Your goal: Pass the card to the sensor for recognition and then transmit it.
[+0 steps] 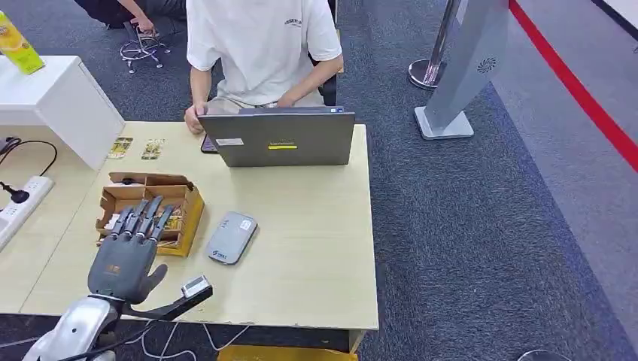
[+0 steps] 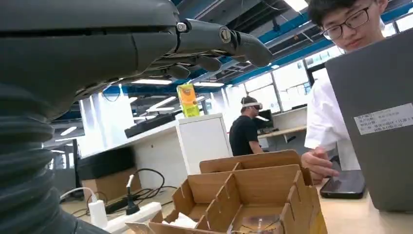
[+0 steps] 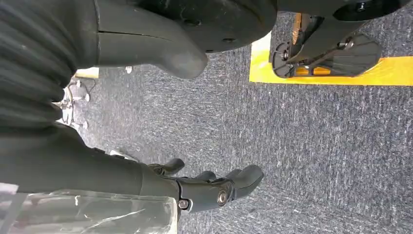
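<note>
My left hand (image 1: 126, 252) hovers over the near end of a brown cardboard box (image 1: 189, 201) with compartments, fingers stretched forward and apart, holding nothing. The left wrist view shows its fingers (image 2: 221, 40) above the box (image 2: 263, 187), with something shiny in one compartment (image 2: 253, 223). Yellowish cards (image 1: 172, 222) lie in the box beside the fingers. The grey-blue sensor (image 1: 232, 237) lies flat on the table to the right of the box. Two more cards (image 1: 120, 147) lie near the table's far left. My right hand (image 3: 214, 190) hangs over the carpet, fingers loosely bent and holding nothing.
A person in a white shirt (image 1: 262, 45) sits across the table behind a grey laptop (image 1: 280, 138). A white cabinet (image 1: 56, 101) with a yellow carton (image 1: 19, 47) stands at the left, and a power strip (image 1: 19, 201) with cables lies below it. Bare tabletop (image 1: 316, 226) lies right of the sensor.
</note>
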Available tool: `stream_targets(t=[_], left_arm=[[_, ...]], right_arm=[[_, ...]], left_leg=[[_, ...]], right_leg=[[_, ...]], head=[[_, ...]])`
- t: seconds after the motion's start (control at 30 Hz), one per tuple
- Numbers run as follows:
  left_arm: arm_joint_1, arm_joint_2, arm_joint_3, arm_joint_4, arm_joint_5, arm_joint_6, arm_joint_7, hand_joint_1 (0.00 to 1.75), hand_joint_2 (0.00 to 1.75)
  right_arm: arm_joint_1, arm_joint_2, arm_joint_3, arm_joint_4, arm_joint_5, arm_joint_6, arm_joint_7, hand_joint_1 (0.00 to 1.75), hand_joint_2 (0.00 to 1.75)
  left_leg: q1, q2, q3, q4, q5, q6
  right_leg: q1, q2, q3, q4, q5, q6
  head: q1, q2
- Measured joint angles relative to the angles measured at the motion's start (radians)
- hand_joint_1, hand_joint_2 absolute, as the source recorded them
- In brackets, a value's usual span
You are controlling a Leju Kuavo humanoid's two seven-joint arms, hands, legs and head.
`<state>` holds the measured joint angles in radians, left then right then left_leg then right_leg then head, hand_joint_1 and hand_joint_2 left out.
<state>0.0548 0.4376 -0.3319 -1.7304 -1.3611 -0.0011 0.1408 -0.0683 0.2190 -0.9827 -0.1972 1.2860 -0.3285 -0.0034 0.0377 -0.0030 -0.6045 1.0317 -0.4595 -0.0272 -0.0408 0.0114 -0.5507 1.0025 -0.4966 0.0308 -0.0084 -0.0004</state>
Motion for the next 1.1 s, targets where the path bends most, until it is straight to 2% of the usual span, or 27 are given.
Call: stream_targets(t=[0.27, 0.3, 0.37, 0.43, 0.6, 1.1], left_arm=[[0.0, -0.003, 0.0, 0.01, 0.0, 0.0, 0.0, 0.0, 1.75], [0.0, -0.003, 0.0, 0.011, 0.0, 0.0, 0.0, 0.0, 1.75], [0.0, -0.003, 0.0, 0.012, 0.006, -0.015, 0.013, 0.0, 1.75], [0.0, -0.006, 0.02, 0.035, 0.049, -0.073, 0.076, 0.0, 1.75], [0.0, -0.014, 0.121, 0.14, 0.072, -0.048, 0.058, 0.0, 1.75], [0.001, -0.044, 0.217, 0.249, 0.071, -0.055, 0.063, 0.0, 1.75]], right_arm=[[0.0, 0.0, 0.0, 0.0, 0.0, 0.0, 0.0, 0.0, 1.75], [0.0, 0.0, 0.0, 0.0, 0.0, 0.0, 0.0, 0.0, 0.0], [0.0, 0.0, 0.0, 0.0, 0.005, 0.003, 0.0, 0.0, 0.0], [0.0, -0.003, 0.004, 0.0, 0.033, 0.023, 0.001, 0.0, 0.0], [0.001, -0.014, 0.011, 0.0, 0.045, 0.039, 0.0, 0.0, 0.0], [0.001, -0.022, 0.032, 0.0, 0.065, 0.045, 0.002, 0.0, 0.0]], left_leg=[[0.0, 0.0, 0.0, 0.0, 0.0, 0.0], [0.0, 0.0, 0.0, 0.0, 0.0, 0.0], [0.0, 0.0, 0.0, 0.0, 0.0, 0.0], [0.0, 0.0, 0.0, 0.0, 0.0, 0.0], [0.001, 0.0, 0.0, 0.0, 0.0, 0.0], [0.001, 0.0, 0.0, 0.0, 0.0, 0.0]], right_leg=[[0.0, 0.0, 0.0, 0.0, 0.0, 0.0], [0.0, 0.0, 0.0, 0.0, 0.0, 0.0], [0.0, 0.0, 0.0, 0.0, 0.0, 0.0], [0.0, 0.0, 0.0, 0.0, 0.0, 0.0], [0.001, 0.0, 0.0, 0.0, 0.0, 0.0], [0.001, 0.0, 0.0, 0.0, 0.0, 0.0]], head=[[0.0, 0.0], [0.0, 0.0], [0.0, 0.0], [0.0, 0.0], [0.0, 0.0], [0.0, 0.0]])
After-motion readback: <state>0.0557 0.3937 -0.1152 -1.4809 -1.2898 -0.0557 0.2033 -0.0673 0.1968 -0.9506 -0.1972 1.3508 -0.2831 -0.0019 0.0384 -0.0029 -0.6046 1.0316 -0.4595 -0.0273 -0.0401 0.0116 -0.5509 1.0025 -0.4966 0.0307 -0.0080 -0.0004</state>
